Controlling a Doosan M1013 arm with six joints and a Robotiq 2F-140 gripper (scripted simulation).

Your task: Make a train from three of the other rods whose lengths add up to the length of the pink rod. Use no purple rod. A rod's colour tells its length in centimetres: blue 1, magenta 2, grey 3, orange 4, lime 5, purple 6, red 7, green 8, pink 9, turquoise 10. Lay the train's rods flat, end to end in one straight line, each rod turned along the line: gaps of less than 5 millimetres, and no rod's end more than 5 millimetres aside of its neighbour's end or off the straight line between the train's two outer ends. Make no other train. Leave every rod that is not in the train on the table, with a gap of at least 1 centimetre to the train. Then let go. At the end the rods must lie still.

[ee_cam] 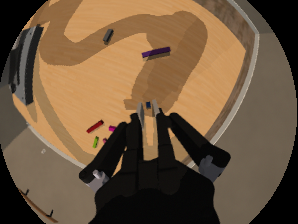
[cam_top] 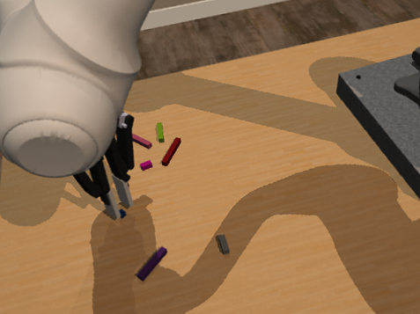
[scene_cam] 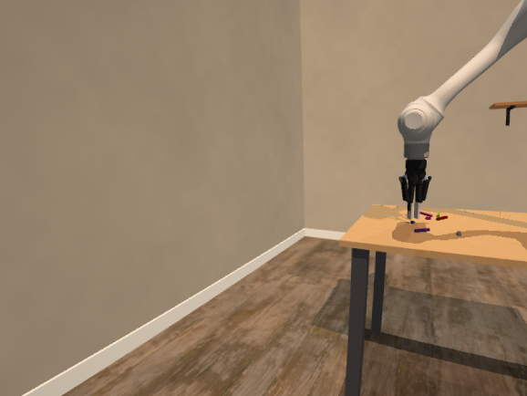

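Note:
My gripper [cam_top: 121, 209] stands upright over the left part of the table, fingers narrowed but with a small gap between them. A tiny blue rod [cam_top: 122, 213] lies on the table right at the fingertips; I cannot tell whether they touch it. It also shows in the exterior view [scene_cam: 412, 222], just below the tips. Behind the gripper lie the pink rod [cam_top: 141, 141], partly hidden by the arm, a lime rod [cam_top: 160, 131], a red rod [cam_top: 171, 151] and a short magenta rod [cam_top: 146, 165]. They lie apart and at different angles.
A purple rod [cam_top: 151, 263] lies nearer the front, and a grey rod [cam_top: 222, 244] lies to its right. The robot's dark base plate [cam_top: 402, 127] fills the right side. The table's left edge is close to the gripper.

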